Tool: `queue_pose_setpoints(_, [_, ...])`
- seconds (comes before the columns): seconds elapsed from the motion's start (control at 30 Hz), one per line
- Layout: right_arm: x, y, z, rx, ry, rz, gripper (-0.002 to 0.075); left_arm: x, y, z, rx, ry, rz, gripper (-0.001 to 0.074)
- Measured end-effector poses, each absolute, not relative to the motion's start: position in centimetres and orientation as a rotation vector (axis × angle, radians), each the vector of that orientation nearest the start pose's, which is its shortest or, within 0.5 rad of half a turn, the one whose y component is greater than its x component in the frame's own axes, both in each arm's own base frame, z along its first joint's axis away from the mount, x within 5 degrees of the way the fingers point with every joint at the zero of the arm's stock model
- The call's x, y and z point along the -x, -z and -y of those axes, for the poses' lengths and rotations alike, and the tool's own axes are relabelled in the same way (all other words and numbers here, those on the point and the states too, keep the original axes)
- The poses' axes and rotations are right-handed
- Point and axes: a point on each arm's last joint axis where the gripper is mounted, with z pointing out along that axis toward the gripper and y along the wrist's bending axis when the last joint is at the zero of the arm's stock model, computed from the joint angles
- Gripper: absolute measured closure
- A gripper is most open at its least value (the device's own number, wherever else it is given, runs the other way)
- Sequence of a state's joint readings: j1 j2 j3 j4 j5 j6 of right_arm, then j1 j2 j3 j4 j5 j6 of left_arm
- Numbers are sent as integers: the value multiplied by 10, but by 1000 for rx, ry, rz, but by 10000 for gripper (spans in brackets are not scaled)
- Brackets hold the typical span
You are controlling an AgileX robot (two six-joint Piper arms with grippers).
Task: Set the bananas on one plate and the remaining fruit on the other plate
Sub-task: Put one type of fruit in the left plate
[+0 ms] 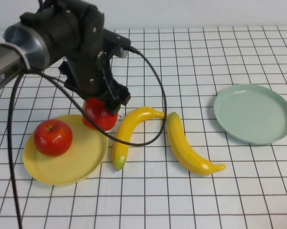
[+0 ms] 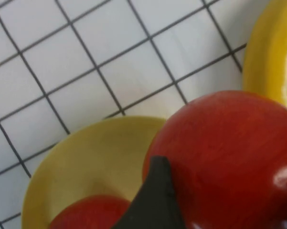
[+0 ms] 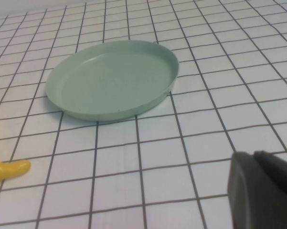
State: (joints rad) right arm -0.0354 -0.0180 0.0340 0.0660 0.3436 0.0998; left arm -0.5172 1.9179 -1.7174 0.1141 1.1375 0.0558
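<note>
My left gripper (image 1: 102, 106) is shut on a red apple (image 1: 100, 115), holding it just over the right rim of the pale yellow plate (image 1: 79, 164). In the left wrist view that apple (image 2: 224, 152) fills the space beside one dark finger (image 2: 155, 200). A second red apple (image 1: 53, 137) sits on the left part of the yellow plate. Two yellow bananas (image 1: 128, 133) (image 1: 188, 150) lie on the table between the plates. The green-blue plate (image 1: 253, 113) stands at the right with nothing on it. My right gripper (image 3: 258, 191) is shut, low over the table near that plate (image 3: 110, 78), outside the high view.
The table is a white cloth with a black grid. A black cable (image 1: 157, 90) loops from the left arm down over the nearer banana. One banana's tip (image 3: 7, 171) shows in the right wrist view.
</note>
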Motion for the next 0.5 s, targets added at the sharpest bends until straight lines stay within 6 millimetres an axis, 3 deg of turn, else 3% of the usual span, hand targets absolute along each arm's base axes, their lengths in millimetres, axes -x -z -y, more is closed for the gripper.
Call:
queue_pose_setpoints(0.23, [-53, -172, 0, -166, -109, -1836, 741, -347, -254, 160, -698, 38, -2716, 160])
queue_pose_setpoints(0.5, [-53, -172, 0, -166, -109, -1836, 741, -330, -234, 144, -587, 102, -2715, 160])
